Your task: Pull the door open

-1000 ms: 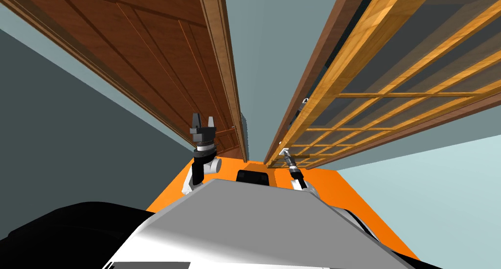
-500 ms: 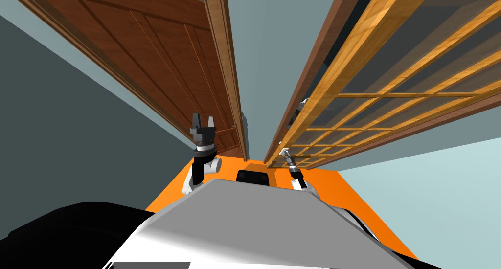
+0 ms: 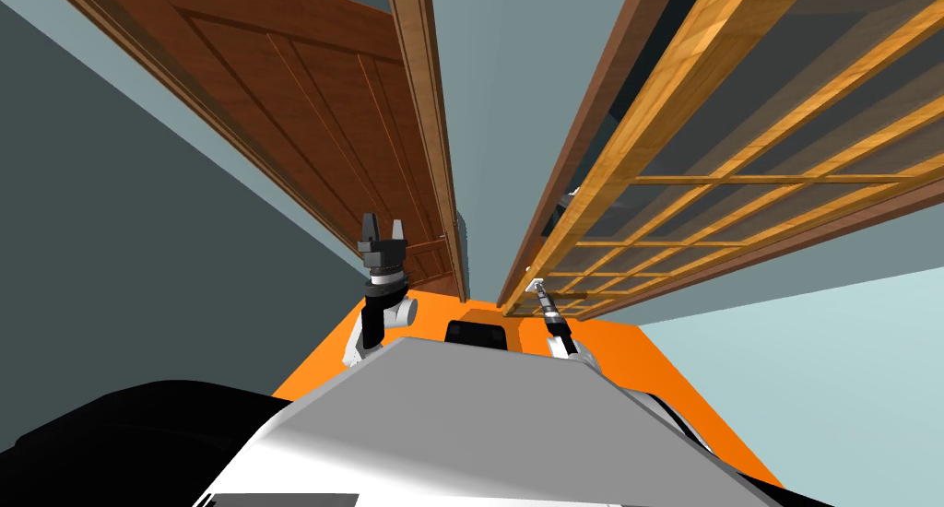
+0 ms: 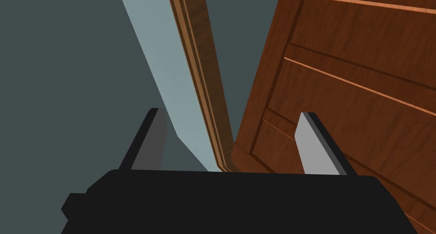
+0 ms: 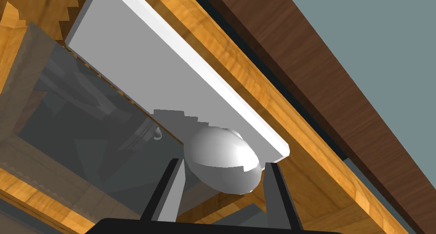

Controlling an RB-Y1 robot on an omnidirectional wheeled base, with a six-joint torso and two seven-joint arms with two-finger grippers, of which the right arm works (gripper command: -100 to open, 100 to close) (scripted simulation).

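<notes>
Right gripper (image 5: 222,164) clamps the glossy oval knob (image 5: 221,152) on the glazed golden-wood door (image 5: 255,89), at its flat grey plate (image 5: 170,87); left gripper (image 4: 230,113) spread, empty.

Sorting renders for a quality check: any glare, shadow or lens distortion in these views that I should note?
Head view: the wide lens splays the brown door and the lattice door toward the corners. Right wrist view: a bright highlight on the knob held in the right pincer, and a jagged shadow edge on its plate. Left wrist view: the left pincer has one finger shaded, one lit.
</notes>
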